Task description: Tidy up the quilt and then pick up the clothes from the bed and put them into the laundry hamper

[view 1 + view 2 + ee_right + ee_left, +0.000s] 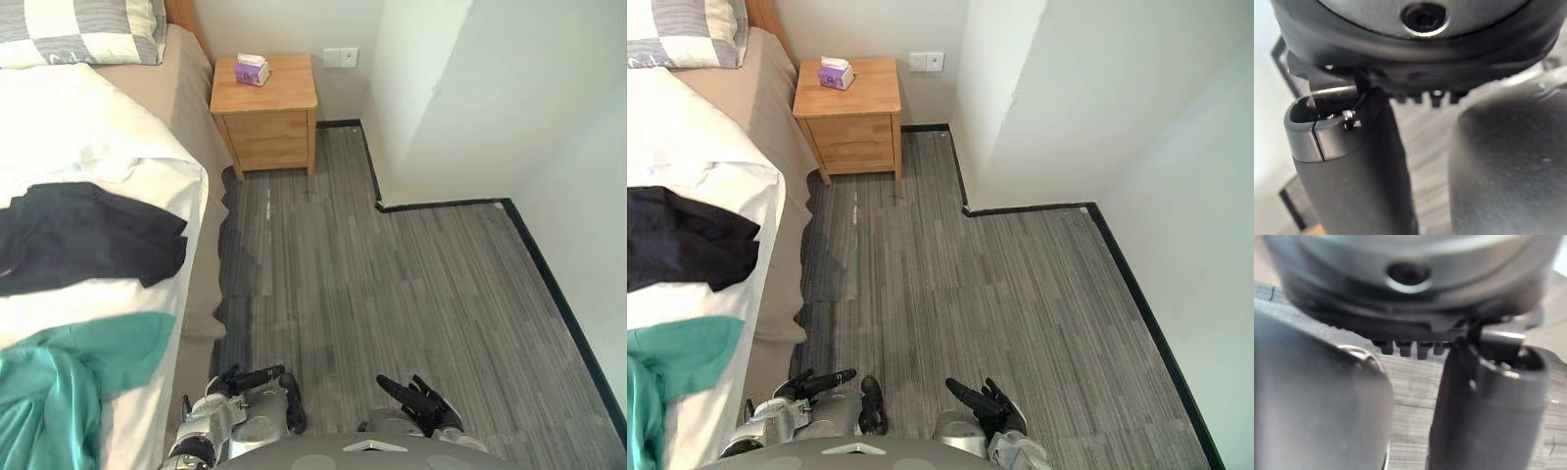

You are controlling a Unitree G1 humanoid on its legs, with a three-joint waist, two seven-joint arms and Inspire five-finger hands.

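Left eye view: the bed [196, 108] runs along the left side, its white quilt [88, 137] so bright that the folds are hard to make out. A black garment [88, 235] lies crumpled on the quilt, cut off by the picture's left edge. Nearer the robot, a teal garment [59, 382] lies on the quilt and runs out of the lower left corner. A checked pillow [78, 29] is clipped by the top edge. Beside the bed's head stands a wooden nightstand [269, 117] with a small purple box [252, 70] on it. The left hand [245, 380] and the right hand [423, 401] hang low over the grey floor [392, 294], apart from the bed. Both have their fingers loose and extended and appear to hold nothing, though the wrist views are blurred at close range.
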